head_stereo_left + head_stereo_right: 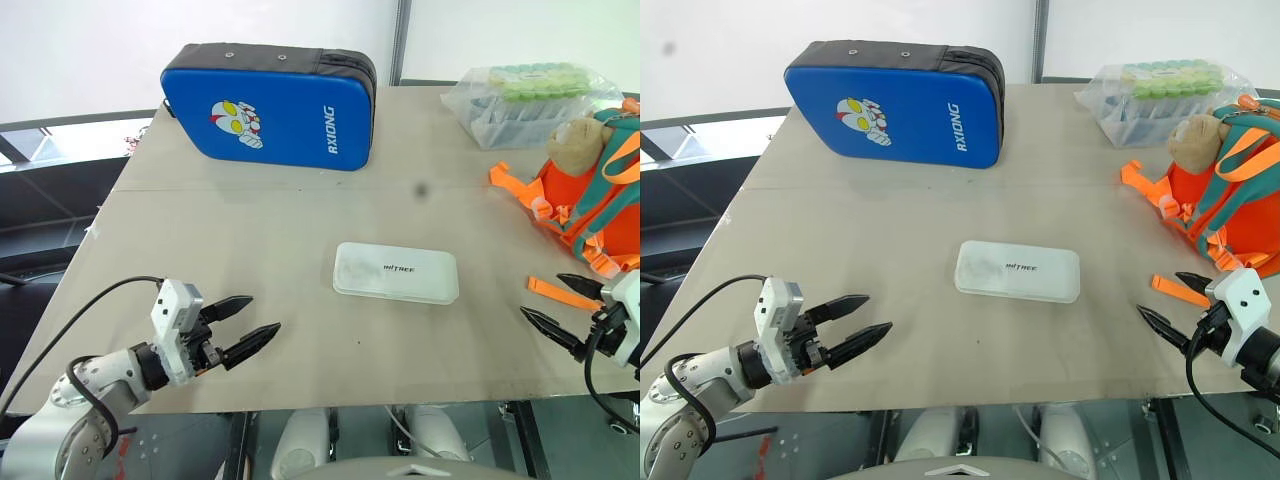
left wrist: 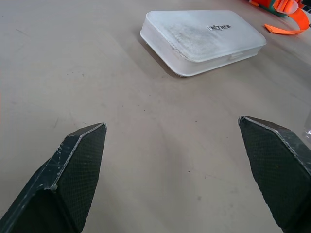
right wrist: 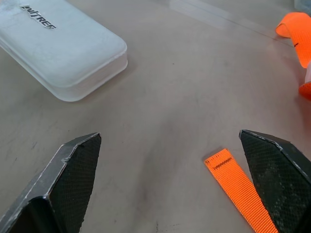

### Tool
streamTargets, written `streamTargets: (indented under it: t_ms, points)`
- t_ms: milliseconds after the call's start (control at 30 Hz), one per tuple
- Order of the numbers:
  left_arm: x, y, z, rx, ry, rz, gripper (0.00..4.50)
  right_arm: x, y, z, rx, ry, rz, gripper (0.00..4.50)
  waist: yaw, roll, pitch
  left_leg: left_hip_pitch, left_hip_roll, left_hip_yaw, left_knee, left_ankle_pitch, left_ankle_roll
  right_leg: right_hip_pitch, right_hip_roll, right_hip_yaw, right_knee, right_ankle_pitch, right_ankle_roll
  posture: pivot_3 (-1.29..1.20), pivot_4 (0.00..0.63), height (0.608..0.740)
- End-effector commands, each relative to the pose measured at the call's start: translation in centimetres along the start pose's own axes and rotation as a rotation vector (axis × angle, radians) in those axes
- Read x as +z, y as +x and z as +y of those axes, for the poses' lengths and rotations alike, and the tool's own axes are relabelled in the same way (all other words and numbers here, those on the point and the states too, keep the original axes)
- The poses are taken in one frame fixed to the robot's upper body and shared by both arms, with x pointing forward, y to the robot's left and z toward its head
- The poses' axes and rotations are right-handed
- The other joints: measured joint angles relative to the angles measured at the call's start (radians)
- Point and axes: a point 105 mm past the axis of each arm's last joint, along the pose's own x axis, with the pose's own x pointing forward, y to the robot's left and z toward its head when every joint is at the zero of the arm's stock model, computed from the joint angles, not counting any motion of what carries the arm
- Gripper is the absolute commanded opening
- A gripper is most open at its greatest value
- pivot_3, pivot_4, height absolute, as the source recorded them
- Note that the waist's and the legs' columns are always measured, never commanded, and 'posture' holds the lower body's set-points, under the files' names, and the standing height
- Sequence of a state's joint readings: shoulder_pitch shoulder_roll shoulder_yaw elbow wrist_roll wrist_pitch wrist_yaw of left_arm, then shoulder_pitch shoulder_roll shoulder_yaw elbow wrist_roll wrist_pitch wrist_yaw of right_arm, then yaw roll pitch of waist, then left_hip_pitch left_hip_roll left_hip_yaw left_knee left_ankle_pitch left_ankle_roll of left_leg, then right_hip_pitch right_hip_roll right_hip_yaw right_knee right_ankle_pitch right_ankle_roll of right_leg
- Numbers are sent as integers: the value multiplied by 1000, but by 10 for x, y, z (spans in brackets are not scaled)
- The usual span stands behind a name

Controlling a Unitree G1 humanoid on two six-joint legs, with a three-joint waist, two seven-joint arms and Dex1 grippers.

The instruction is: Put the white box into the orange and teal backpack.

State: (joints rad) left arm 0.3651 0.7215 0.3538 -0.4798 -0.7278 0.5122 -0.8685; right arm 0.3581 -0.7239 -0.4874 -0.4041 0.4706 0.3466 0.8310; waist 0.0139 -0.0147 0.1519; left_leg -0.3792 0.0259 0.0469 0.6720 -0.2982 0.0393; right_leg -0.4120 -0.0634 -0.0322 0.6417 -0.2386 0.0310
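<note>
Listing what we see on the grey tabletop (image 1: pixel 250 220): flat white rectangular box w/ rounded corners and small dark lettering (image 1: pixel 396 272) lies mid-table, lid up, untouched. Small teal-and-orange backpack w/ tan plush toy (image 1: pixel 598 185) sits at the right edge, well apart. Left gripper (image 1: pixel 247 325) and right gripper (image 1: pixel 1165 300) hover either side, fingers spread wide, holding nothing; prob. staged for a reach, we judge.

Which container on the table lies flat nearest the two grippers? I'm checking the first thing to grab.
The white box, lying flat mid-table between the open left gripper and right gripper. The blue case and the bag of tubes sit farther back.
</note>
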Motion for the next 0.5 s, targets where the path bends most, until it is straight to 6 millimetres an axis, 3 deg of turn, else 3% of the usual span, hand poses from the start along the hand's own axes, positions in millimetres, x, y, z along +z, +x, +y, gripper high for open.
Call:
streamTargets:
  t_ms: [33,300,367,433,500]
  points:
    - [8,2,6,64,25,-49,4458,6,5,0,-11,-12,-26,4500,0,0,0,0,0,0,0,0,0,0,0,0,0,0,0,0,150,740]
    - [32,19,25,230,-201,-179,4458,16,25,9,-45,35,-38,4500,0,-1,-1,0,0,-2,1,0,0,0,0,1,2,3,4,0,150,740]
    - [31,22,26,221,-295,-147,4500,15,28,10,-39,63,-25,3953,0,-1,-1,0,0,-2,1,0,0,0,0,1,2,3,4,0,150,740]
    - [32,30,24,201,-281,-92,4500,14,37,13,-36,63,0,3182,-1,-1,-1,0,0,-2,2,0,0,0,-1,1,2,3,4,0,150,740]
    - [36,33,22,183,-252,-78,3695,16,43,19,-20,59,9,2135,-2,-1,-1,0,-1,-2,2,0,0,0,0,1,2,3,4,0,150,740]
